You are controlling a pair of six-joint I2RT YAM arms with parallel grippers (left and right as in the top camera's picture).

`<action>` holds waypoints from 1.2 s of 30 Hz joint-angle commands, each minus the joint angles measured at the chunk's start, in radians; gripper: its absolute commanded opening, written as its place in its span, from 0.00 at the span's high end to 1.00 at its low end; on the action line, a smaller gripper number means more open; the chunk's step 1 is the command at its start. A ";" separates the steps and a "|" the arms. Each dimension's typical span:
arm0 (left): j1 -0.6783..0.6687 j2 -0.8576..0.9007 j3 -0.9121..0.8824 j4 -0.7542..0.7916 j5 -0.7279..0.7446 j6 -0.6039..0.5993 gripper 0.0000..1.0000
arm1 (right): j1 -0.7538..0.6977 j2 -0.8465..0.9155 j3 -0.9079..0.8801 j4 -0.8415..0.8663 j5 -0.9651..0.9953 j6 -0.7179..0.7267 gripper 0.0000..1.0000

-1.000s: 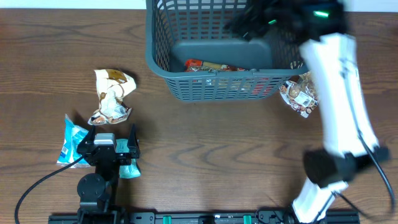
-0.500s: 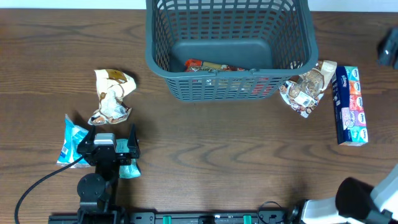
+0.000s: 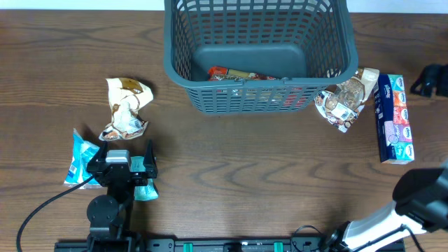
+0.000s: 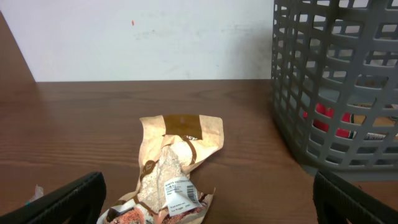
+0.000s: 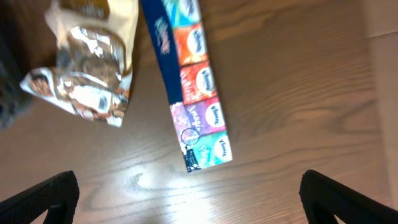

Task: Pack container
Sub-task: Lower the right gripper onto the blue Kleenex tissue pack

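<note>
Right tool [image 5: 193, 208], spread and empty, has swung from the container [image 3: 256, 96] to above the tissue pack [image 5: 193, 87], likely my next pick.

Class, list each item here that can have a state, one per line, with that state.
left gripper, open, empty
right gripper, open, empty
container, upright, partly filled
red packet, lying inside container
tan packet, crumpled, on table
blue packet, on table under left gripper
brown snack bag, crumpled, beside container
tissue multipack, lying flat on table
</note>
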 commanded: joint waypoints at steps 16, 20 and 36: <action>-0.003 -0.007 -0.025 -0.027 -0.012 0.013 0.02 | -0.005 0.194 -0.260 0.291 -0.014 -0.342 0.01; -0.003 -0.007 -0.025 -0.027 -0.012 0.013 0.01 | -0.005 0.194 -0.303 0.372 -0.023 -0.366 0.01; -0.003 -0.007 -0.025 -0.027 -0.012 0.013 0.01 | -0.003 0.195 -0.615 0.663 -0.023 -0.327 0.01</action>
